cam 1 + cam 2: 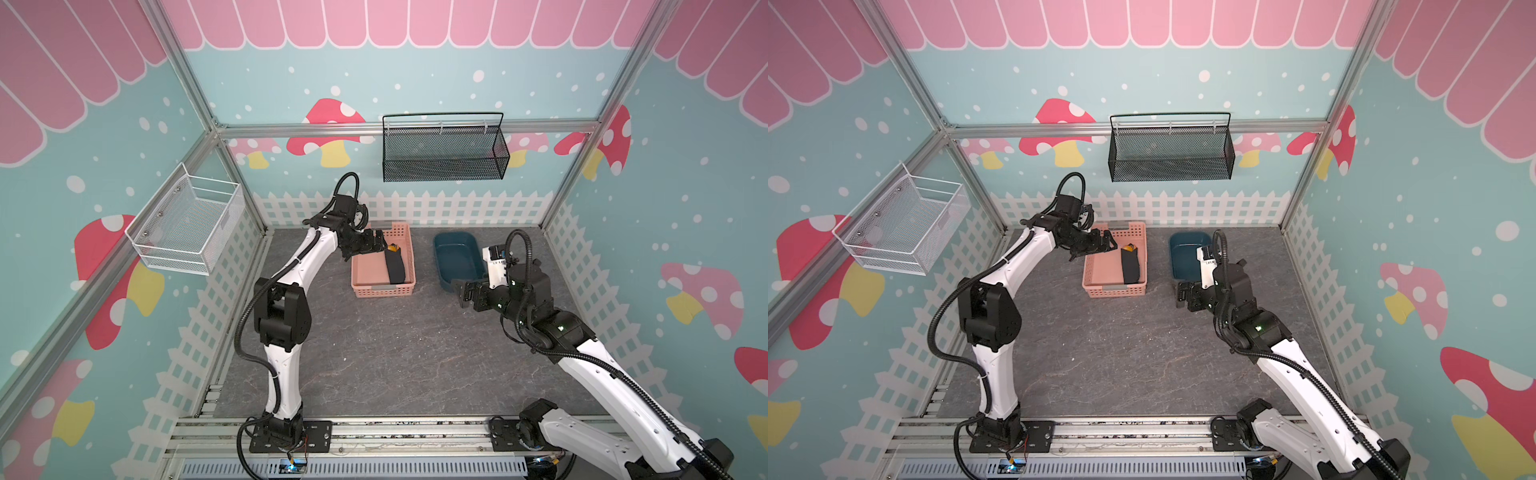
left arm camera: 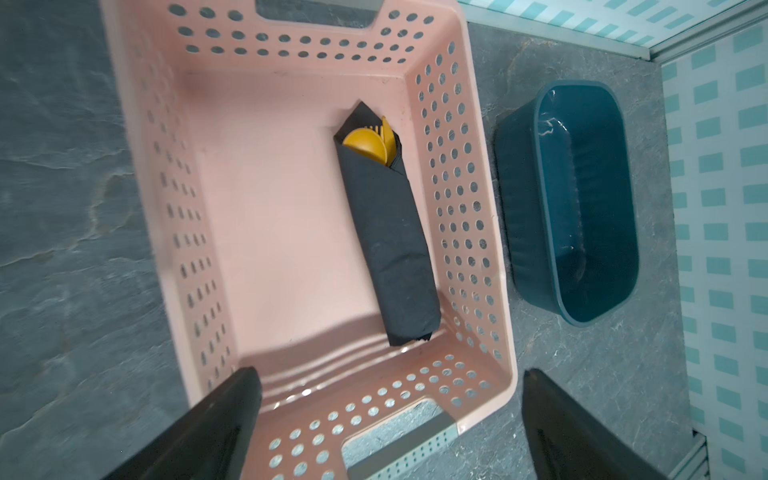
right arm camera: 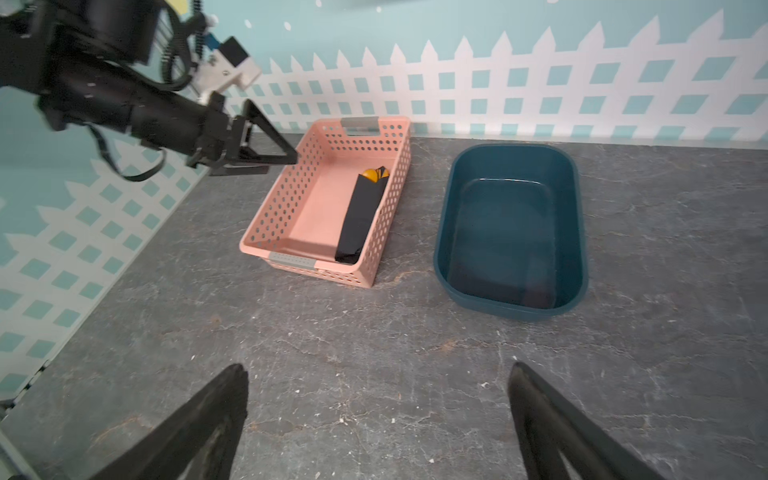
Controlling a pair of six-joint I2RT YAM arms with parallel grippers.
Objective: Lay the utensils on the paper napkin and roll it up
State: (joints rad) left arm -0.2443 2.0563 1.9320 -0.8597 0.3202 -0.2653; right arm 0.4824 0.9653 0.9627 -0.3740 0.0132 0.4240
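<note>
While the napkin [image 2: 388, 245] lies rolled in the basket [image 2: 457, 208], utensils [image 2: 370, 143] poke out. The left gripper [image 2: 388, 372] and right gripper [image 3: 376, 369] gape, empty.

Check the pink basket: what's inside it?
Inside the pink basket lies the paper napkin, rolled up, alongside one long wall. The utensils poke out of its open end: a spoon bowl and fork tines show. Their handles are covered by the roll.

Mushroom-patterned teal walls [image 1: 415, 83] surround a grey stone-look floor [image 1: 395, 353].
</note>
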